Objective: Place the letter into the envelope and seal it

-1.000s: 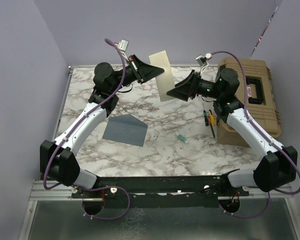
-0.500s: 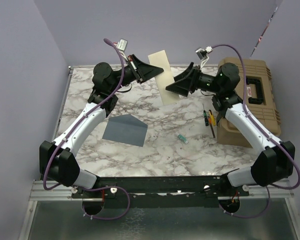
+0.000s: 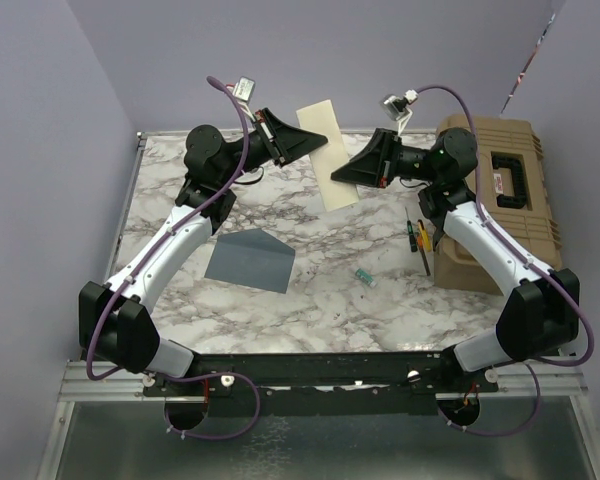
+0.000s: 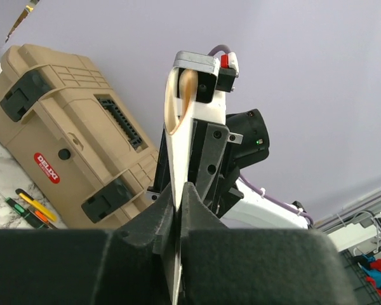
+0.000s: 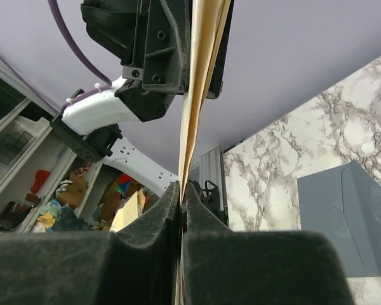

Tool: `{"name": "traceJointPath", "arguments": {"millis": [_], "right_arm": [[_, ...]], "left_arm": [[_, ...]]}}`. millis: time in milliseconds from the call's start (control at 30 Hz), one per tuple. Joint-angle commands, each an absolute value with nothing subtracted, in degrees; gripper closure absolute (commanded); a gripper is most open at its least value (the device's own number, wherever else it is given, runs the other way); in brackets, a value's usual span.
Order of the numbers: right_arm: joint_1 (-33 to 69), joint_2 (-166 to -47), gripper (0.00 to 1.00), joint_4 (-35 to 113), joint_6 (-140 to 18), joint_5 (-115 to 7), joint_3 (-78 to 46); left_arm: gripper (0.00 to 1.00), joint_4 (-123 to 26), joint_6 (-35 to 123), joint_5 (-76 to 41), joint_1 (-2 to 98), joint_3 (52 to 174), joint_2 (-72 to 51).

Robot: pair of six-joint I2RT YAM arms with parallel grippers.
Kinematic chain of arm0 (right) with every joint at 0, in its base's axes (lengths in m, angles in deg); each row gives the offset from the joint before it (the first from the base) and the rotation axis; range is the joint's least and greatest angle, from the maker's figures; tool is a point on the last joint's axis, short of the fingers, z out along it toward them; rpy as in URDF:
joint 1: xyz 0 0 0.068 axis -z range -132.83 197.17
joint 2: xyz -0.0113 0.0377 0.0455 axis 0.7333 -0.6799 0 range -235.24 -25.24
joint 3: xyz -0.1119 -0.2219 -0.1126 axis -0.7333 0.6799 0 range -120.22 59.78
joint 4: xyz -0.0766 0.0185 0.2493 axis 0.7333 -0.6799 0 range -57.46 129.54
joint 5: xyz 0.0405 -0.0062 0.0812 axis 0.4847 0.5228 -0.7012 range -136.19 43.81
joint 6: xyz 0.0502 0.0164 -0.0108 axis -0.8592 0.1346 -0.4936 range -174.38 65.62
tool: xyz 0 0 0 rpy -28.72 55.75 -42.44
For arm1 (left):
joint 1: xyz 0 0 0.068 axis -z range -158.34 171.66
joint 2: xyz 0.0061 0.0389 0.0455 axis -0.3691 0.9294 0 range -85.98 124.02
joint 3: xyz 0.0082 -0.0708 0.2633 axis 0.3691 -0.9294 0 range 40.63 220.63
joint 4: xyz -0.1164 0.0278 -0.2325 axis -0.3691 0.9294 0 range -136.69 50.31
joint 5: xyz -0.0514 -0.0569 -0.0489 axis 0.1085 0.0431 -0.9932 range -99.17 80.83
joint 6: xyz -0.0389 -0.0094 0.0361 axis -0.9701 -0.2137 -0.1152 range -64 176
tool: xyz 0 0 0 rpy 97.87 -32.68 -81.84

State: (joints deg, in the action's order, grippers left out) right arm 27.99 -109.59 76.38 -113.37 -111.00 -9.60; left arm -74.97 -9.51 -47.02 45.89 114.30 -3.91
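The letter (image 3: 332,120), a tan sheet, hangs upright in the air over the far middle of the table. My left gripper (image 3: 323,140) is shut on its left edge, and my right gripper (image 3: 336,177) is shut on its right edge lower down. Both wrist views show the letter edge-on: it is pinched between the jaws of the left gripper (image 4: 180,190) as a pale strip (image 4: 178,152), and in the right gripper (image 5: 181,189) as a tan strip (image 5: 200,76). The slate-blue envelope (image 3: 250,260) lies flat on the marble, left of centre, and shows again (image 5: 343,219) in the right wrist view.
A tan tool case (image 3: 505,200) stands at the right edge of the marble table (image 3: 310,310). Screwdrivers (image 3: 417,238) lie beside it. A small teal object (image 3: 365,279) lies right of the envelope. Lilac walls close in the back and both sides.
My right gripper has moved up and left onto the letter's right edge and closed on it. The left gripper, the letter and the envelope have stayed in place.
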Motion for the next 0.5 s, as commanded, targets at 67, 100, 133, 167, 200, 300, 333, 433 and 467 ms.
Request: {"name": "traceJointPath", "arguments": {"millis": [67,100,133,167,200,300,333,433,467], "right_arm": [[27.7,-109.7,0.95,75.0,-112.1,-112.4,-10.5],[27.7,-109.7,0.95,74.4,-111.7,-112.3,-10.5],[27.7,-109.7,0.94,74.0,-111.5,-112.5,-10.6],[27.7,-109.8,0.93,73.9,-111.3,-112.7,-10.7],[27.7,-109.9,0.92,73.9,-111.4,-112.8,-10.8],[27.7,-110.6,0.84,75.3,-112.7,-113.1,-11.6],[27.7,-110.8,0.78,75.8,-113.3,-113.1,-12.0],[27.7,-111.7,0.60,77.2,-115.0,-112.2,-13.2],[27.7,-112.0,0.58,77.4,-115.4,-111.6,-13.7]], "left_arm": [[0.68,-76.1,-7.2,-44.9,45.8,114.3,-5.9],[0.64,-76.0,-7.0,-44.7,45.7,114.1,-6.2],[0.64,-75.8,-6.8,-44.4,45.5,113.9,-6.4],[0.69,-75.7,-6.6,-44.2,45.4,113.7,-6.6],[0.77,-75.6,-6.6,-44.1,45.3,113.6,-6.6],[1.00,-75.4,-6.8,-44.4,45.4,113.6,-6.2],[1.00,-75.5,-6.8,-44.5,45.3,113.5,-6.1],[1.00,-75.5,-6.0,-45.0,45.3,112.9,-6.2],[1.00,-75.5,-5.7,-45.2,45.3,112.8,-6.3]]}}
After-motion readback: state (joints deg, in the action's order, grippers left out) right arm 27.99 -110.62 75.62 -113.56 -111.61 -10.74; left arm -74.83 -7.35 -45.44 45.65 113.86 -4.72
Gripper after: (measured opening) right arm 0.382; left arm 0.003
